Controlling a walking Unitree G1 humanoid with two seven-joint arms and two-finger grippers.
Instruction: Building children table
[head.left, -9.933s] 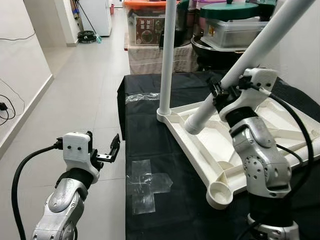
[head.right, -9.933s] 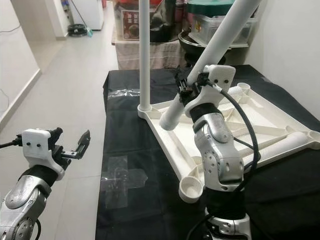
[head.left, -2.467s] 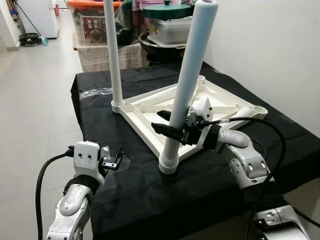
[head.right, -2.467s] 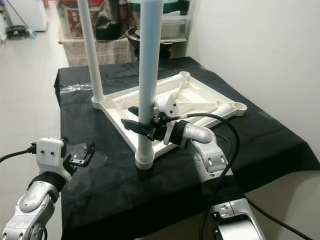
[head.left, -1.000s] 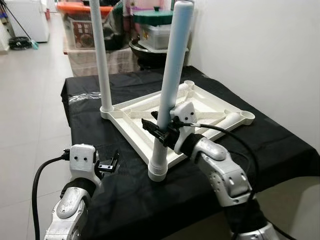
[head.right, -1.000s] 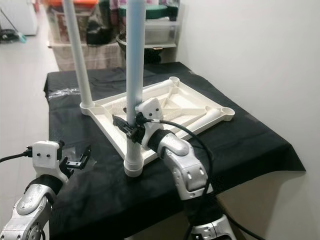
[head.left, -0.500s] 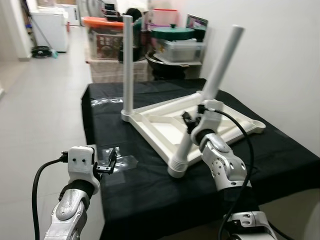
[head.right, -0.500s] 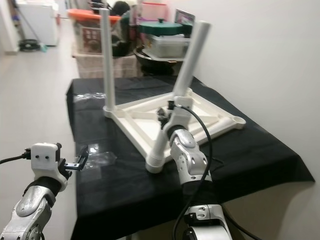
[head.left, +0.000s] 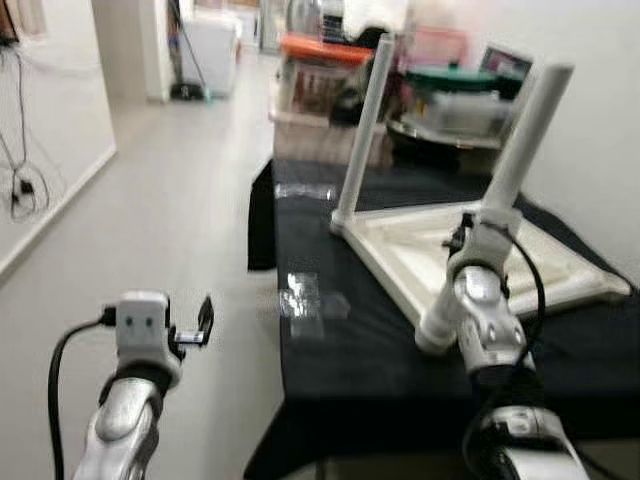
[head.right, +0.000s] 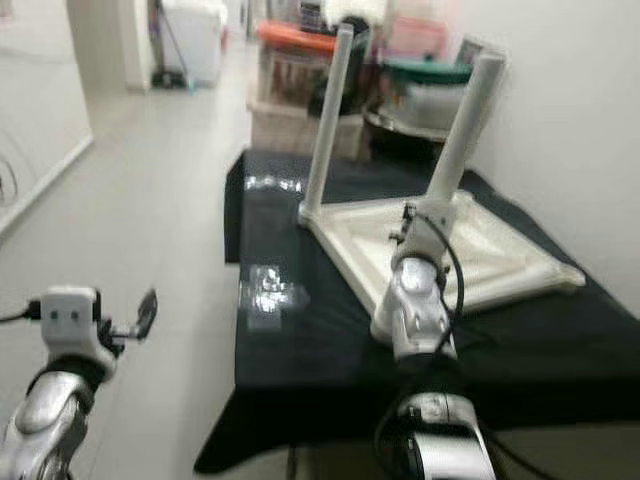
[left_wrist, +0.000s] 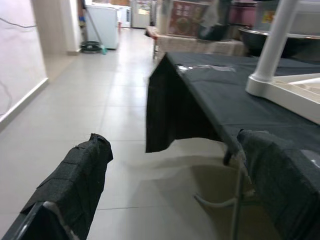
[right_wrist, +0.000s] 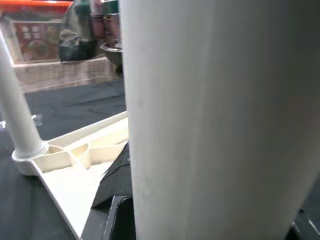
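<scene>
At the lower left of the head views the left gripper hangs over the pale tiled floor, beside the table and apart from it; its jaws stand open, two black fabric-wrapped fingers well separated, with nothing between them. The table is draped in a matte black cloth, with a patch of shiny clear tape near its left edge.

On the cloth, centre to right, lies the white plastic tabletop, upside down, its ribbed underside facing up. A slim round leg rises from its far-left corner socket, long axis nearly upright, leaning slightly right. A thicker round leg stands at the near corner, foot end by the socket, tilted so its top leans up and to the right. The right gripper has its jaws closed around this leg part-way up; the smooth white tube sits close against the wrist camera.

Behind the table, blurred, stand lidded plastic bins and pots; their contents cannot be made out.
</scene>
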